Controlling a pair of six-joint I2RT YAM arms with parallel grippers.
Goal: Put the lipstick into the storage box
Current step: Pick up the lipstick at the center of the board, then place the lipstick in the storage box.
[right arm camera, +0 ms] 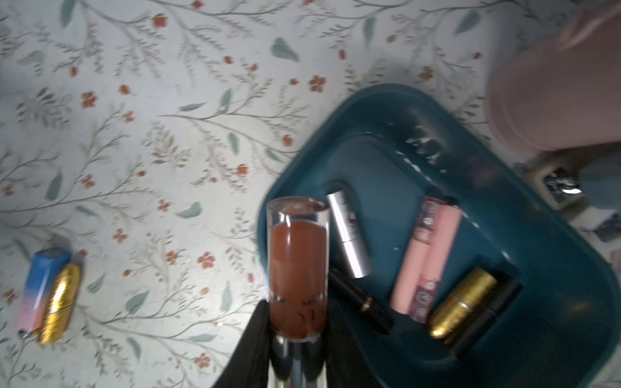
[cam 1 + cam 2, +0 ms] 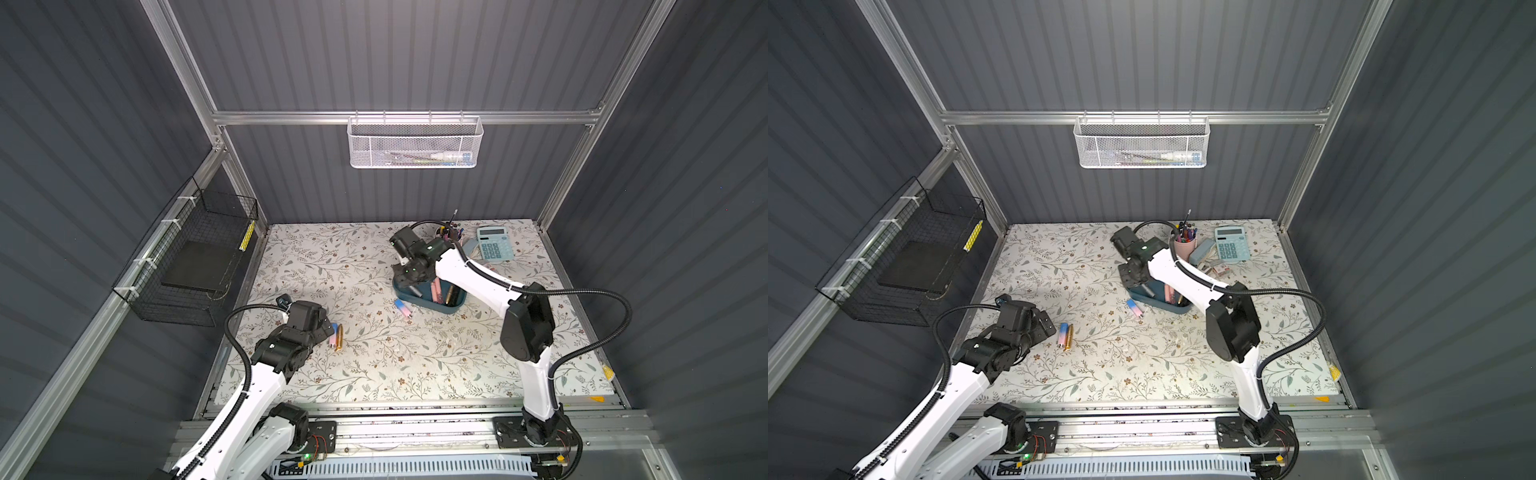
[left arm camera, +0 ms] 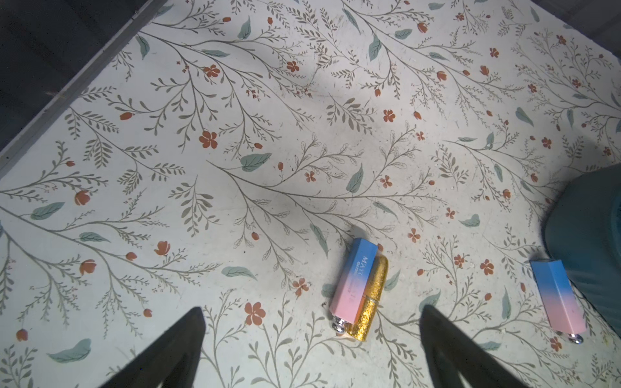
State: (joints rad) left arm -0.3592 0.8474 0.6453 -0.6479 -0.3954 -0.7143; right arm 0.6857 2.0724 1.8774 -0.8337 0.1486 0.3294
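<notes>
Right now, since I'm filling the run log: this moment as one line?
right pincer: shut on brown gloss tube, by storage box rim | left pincer: open, empty, near gold lipstick on table

1. On the blue-and-pink lipstick (image 3: 353,282) that touches the gold lipstick (image 3: 369,302), left of centre in both top views, you can read white capitals "MAYC" in the left wrist view. The rest of the word is unclear.
2. A smaller second line of print runs beside it. You cannot read it.
3. The calculator (image 2: 493,245), upper right of the mat, shows keys, but no figure is legible.
4. The pink tubes (image 1: 425,258) in the storage box (image 1: 554,268) carry dark printed bands that are too blurred to read.
</notes>
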